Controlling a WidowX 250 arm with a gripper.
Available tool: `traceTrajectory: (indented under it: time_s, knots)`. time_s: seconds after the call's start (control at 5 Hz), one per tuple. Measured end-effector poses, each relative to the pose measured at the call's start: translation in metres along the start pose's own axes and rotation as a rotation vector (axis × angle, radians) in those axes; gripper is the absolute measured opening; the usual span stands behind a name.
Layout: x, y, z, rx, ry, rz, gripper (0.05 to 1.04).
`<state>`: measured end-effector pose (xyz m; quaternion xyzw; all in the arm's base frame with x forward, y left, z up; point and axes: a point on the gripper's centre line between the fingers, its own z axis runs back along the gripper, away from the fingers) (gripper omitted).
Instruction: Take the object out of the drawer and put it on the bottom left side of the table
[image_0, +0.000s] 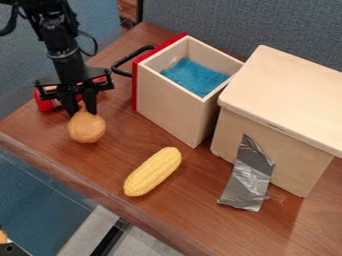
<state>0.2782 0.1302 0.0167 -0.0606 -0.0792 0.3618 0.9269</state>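
Gripper (81, 112) is at upper left, pointing down, fingers clamped on the narrow top of the onion (87, 128) — round tan-orange body hangs below the fingertips. Can't tell if its underside touches the tabletop (100, 170). Onion is outside the drawer (170, 107), over the left part of the tabletop, well apart from the drawer's red front.

Drawer is open-topped pale wood, black handle (123, 66) on the red face, handle side toward the arm. Blue piece (195, 77) lies inside on the bottom; can't tell if it's cloth or sponge.

Yellow corn cob (153, 171) lies at a slant on the tabletop, in front of the drawer, apart from the onion. Larger wooden box (287, 95) stands right beside the drawer — silver tape (248, 177) runs down its near side onto the tabletop. Red object (45, 101) sits behind the gripper, partly hidden.
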Motion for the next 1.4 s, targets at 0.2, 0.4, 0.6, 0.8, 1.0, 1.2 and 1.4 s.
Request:
traceTrajectory:
  time_s: [0.2, 0.4, 0.6, 0.8, 1.0, 1.2, 1.4]
  knots:
    - [-0.005, 0.0, -0.004, -0.001, 0.002, -0.004, 0.343]
    - [-0.009, -0.001, -0.005, 0.032, 0.02, -0.057, 0.642]
    - [-0.011, -0.009, 0.004, 0.062, 0.002, -0.111, 0.934]
    - [-0.011, -0.019, 0.028, 0.075, -0.03, -0.177, 1.004]
    - [-0.009, -0.027, 0.057, 0.054, -0.063, -0.248, 1.001]
    - [-0.011, -0.03, 0.074, 0.055, -0.066, -0.371, 1.001]
    - [-0.012, -0.034, 0.08, 0.071, -0.039, -0.532, 1.0]
